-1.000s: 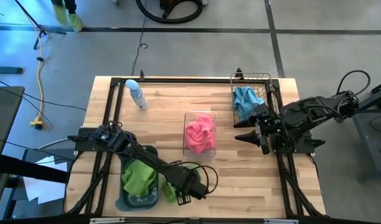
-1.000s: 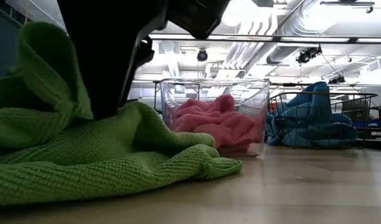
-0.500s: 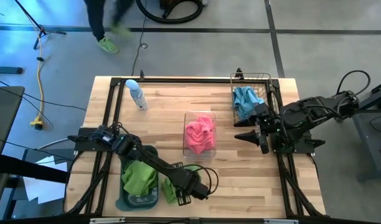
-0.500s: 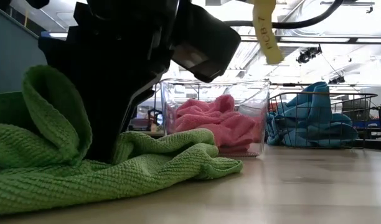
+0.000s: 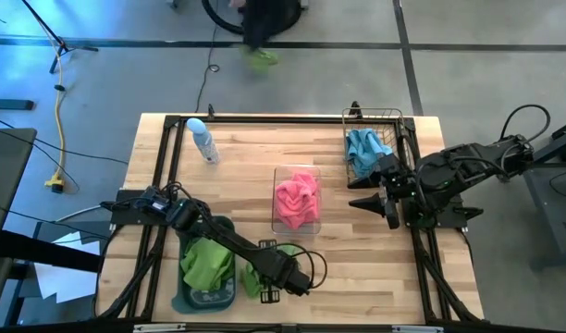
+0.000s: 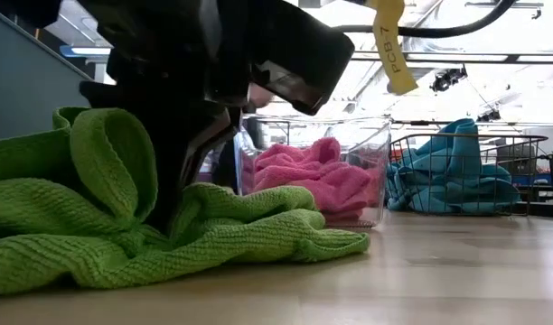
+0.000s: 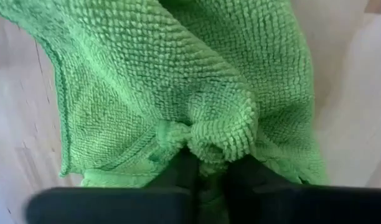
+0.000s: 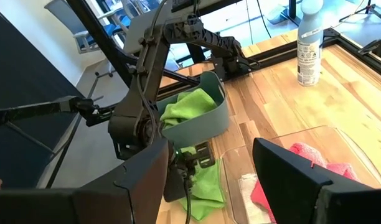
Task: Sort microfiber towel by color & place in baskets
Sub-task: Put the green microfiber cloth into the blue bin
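The wooden counter (image 5: 237, 157) carries three containers, with an arm reaching in from each side. The left arm stretches across the counter's near edge, and its tool (image 5: 267, 294) is down on a lime green towel (image 5: 257, 277) lying on the bare wood just beside the dark grey tub (image 5: 205, 301); the left wrist view shows the two dark fingers (image 7: 184, 171) closed on a bunched fold of that green cloth (image 7: 197, 112). The right arm waits at the counter's right side, its tool (image 5: 387, 202) near the wire-mesh basket (image 5: 394, 117), with the fingers (image 8: 296, 180) spread well apart and holding nothing. The grey tub at the near left already holds more green towel (image 5: 207, 261), lying below its rim. The clear bin (image 5: 281, 172) stands in the middle of the counter with hot pink towels (image 5: 297, 202) inside it, and the wire-mesh basket at the far right corner holds light blue towels (image 5: 364, 148). In the low view the gripped green towel (image 6: 168, 235) spreads crumpled across the wood in front of the clear bin (image 6: 376, 135). A pale blue bottle (image 5: 202, 140) stands upright near the far left corner, well apart from the containers.
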Action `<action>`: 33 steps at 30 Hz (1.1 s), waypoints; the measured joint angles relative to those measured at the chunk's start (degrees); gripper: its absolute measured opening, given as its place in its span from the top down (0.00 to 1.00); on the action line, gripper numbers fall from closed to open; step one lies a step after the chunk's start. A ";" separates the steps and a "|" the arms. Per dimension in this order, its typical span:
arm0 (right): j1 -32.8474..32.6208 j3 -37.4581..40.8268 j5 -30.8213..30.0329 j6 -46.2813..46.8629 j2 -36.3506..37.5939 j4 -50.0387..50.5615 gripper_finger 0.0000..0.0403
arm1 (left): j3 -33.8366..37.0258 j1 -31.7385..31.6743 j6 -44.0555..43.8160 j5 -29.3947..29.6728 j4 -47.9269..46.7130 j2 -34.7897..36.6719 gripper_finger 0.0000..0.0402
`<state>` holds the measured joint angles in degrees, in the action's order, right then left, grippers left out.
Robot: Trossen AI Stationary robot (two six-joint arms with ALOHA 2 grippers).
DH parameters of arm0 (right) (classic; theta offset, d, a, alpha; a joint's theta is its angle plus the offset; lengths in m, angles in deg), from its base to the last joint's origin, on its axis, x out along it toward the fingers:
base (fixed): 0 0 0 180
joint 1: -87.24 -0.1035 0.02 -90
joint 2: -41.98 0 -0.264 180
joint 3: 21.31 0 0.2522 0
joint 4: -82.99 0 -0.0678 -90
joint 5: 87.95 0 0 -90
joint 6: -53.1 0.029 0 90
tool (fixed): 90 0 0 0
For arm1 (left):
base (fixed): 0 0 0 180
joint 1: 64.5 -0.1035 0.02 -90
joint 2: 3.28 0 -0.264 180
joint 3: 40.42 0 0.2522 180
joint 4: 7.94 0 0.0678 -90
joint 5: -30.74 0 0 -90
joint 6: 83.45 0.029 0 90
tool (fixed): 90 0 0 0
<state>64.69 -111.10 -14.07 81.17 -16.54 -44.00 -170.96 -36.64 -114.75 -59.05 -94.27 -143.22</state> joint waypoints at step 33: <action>-0.01 0.00 0.07 -3.23 0.08 -0.94 0.42 | 0.11 0.49 10.14 18.80 8.87 31.83 1.00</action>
<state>64.68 -111.10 -13.99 77.94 -16.46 -44.94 -170.85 -36.15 -104.61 -40.24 -85.41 -111.39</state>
